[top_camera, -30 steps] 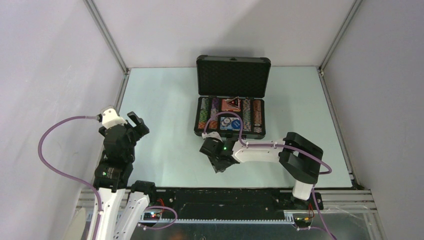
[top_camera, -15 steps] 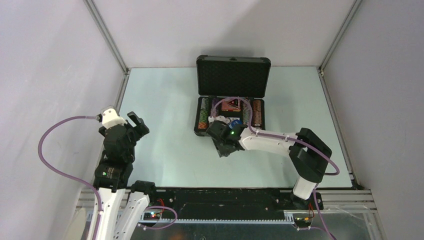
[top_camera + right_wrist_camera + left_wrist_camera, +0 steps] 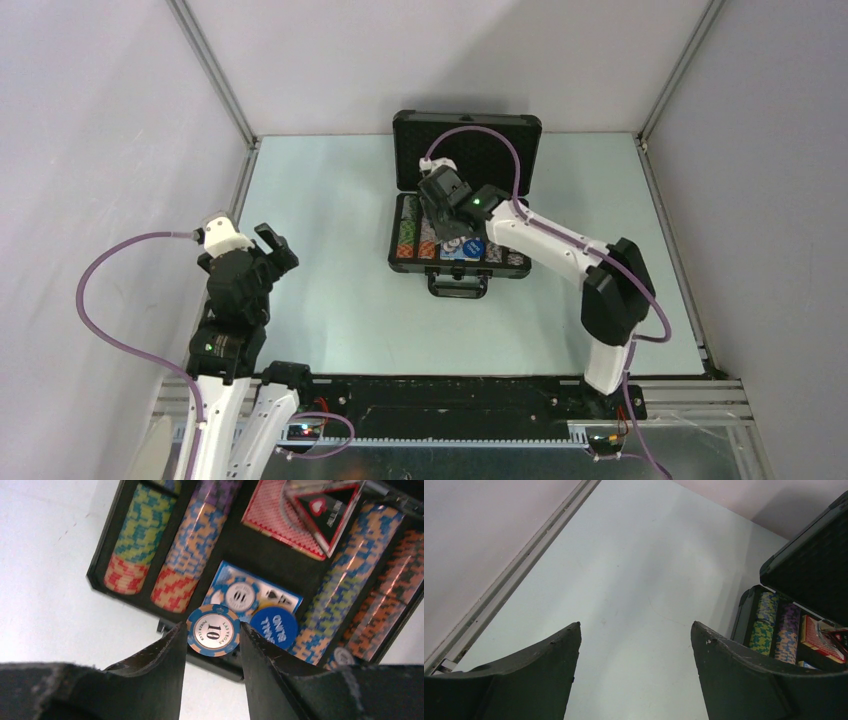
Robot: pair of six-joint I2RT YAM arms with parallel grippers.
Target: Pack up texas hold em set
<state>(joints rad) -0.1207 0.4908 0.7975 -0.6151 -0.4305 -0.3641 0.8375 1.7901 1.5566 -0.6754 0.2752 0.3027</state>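
The black case (image 3: 399, 243) of the texas hold em set lies open mid-table, lid (image 3: 466, 150) upright. My right gripper (image 3: 448, 222) hovers over its tray, shut on a blue-and-orange "10" chip (image 3: 213, 630) pinched edge-on between the fingertips. Below it lie rows of multicoloured chips (image 3: 137, 530), a red-patterned card deck (image 3: 272, 510), a dark triangular marker (image 3: 325, 510), a blue round button (image 3: 274, 626) and another "10" chip (image 3: 240, 596). My left gripper (image 3: 272, 247) stands open and empty at the table's left, far from the case (image 3: 748, 615).
The case handle (image 3: 459, 287) sticks out toward the arms. A metal frame rail (image 3: 519, 570) runs along the table's left edge, close to the left gripper. Pale walls enclose the table on three sides.
The right arm has swung from the table in front of the case to above its tray, uncovering the handle. The left arm has not moved.
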